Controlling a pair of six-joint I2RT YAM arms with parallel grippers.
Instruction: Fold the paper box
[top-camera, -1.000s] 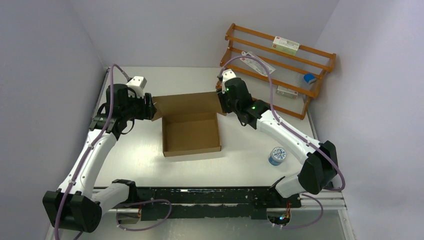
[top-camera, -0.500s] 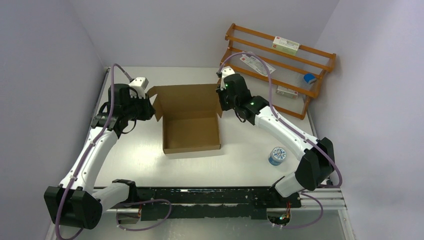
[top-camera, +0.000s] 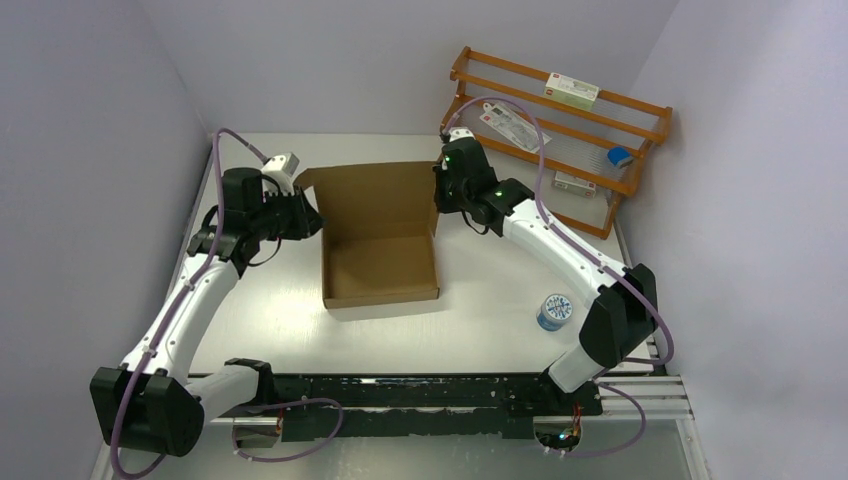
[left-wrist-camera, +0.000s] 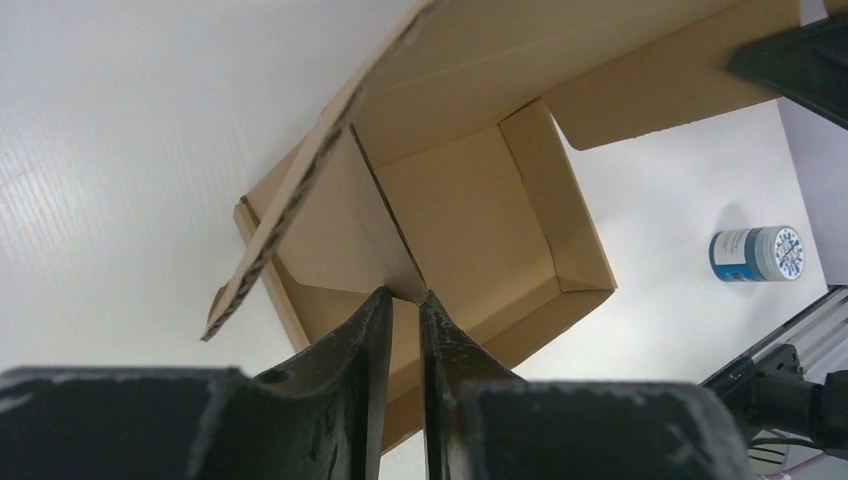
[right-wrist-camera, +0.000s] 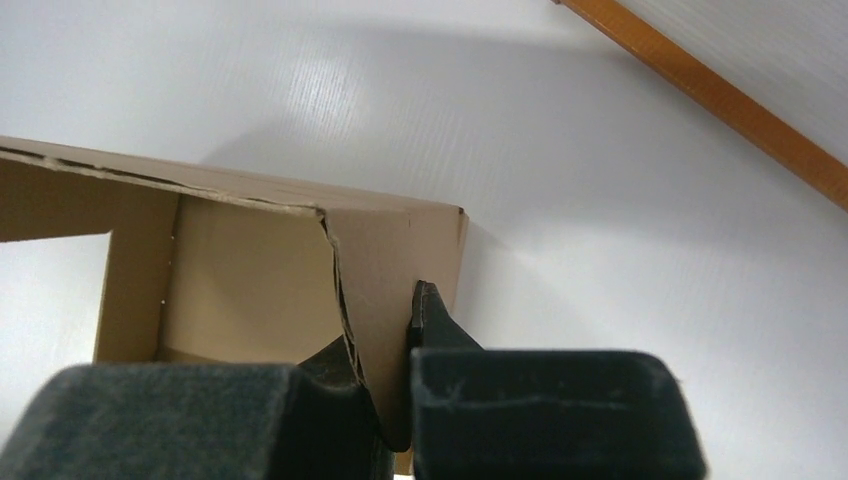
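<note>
Paper box (right-wrist-camera: 240, 270) cut off at left edge, right wrist view; white carton (top-camera: 571, 92) print unreadable.

Readable text: none that I can make out.
On the paper box (top-camera: 380, 235): plain brown card, unprinted.
On the white cartons (top-camera: 571, 91) lying on the orange rack (top-camera: 640, 105): red marks and dark print, too small to read.
On the round tin (top-camera: 555, 311), in front of the rack: blue-and-white pattern, any lettering blurred.
</note>
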